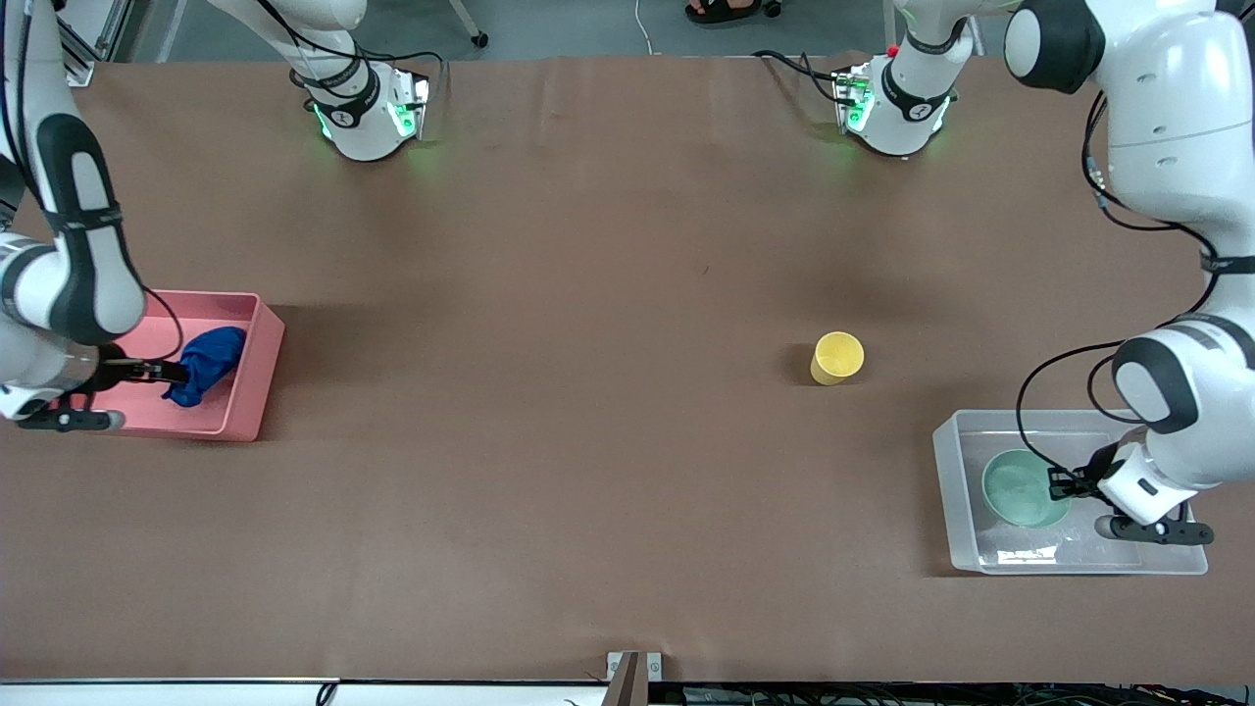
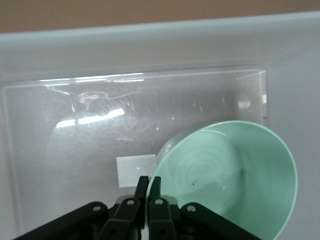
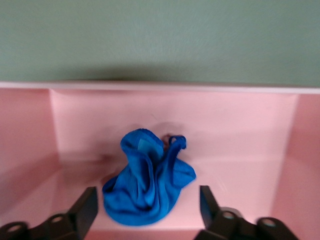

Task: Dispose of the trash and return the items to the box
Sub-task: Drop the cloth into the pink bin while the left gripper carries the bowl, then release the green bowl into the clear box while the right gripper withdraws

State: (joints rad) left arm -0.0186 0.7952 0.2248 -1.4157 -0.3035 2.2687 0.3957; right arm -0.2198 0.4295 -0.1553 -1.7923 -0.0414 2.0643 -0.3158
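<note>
Front view: brown table (image 1: 588, 294) with a pink bin (image 1: 250, 378) at the right arm's end and a clear box (image 1: 956, 490) at the left arm's end, the box nearer the camera than the bin. Blue cloth wad (image 1: 204, 365) lies in the bin. Right gripper (image 1: 172, 373) is low over the bin with its tips at the wad's edge; jaw gap not readable from this angle. Mint-green bowl (image 1: 1020, 487) sits inside the box. Left gripper (image 1: 1064, 482) is at the bowl's rim. Yellow cup (image 1: 836, 358) stands upright on the bare table, well apart from both containers, closer to the box.

Left wrist view: left gripper (image 2: 148, 192) has its jaws nearly together, clamped on the rim of the bowl (image 2: 235, 175), one finger inside the wall and one outside. Bowl is tilted, its opening turned toward the camera. It hangs over the box floor (image 2: 75, 165), just beside a white square label (image 2: 131, 170); whether its lower edge touches the floor is unclear.

Right wrist view: right gripper (image 3: 148, 204) has its jaws spread wide, one finger on each side of the wad (image 3: 147, 182), neither visibly pressing it. Wad rests on the bin floor (image 3: 240, 165), bunched, with a thin tail curled at its top.
</note>
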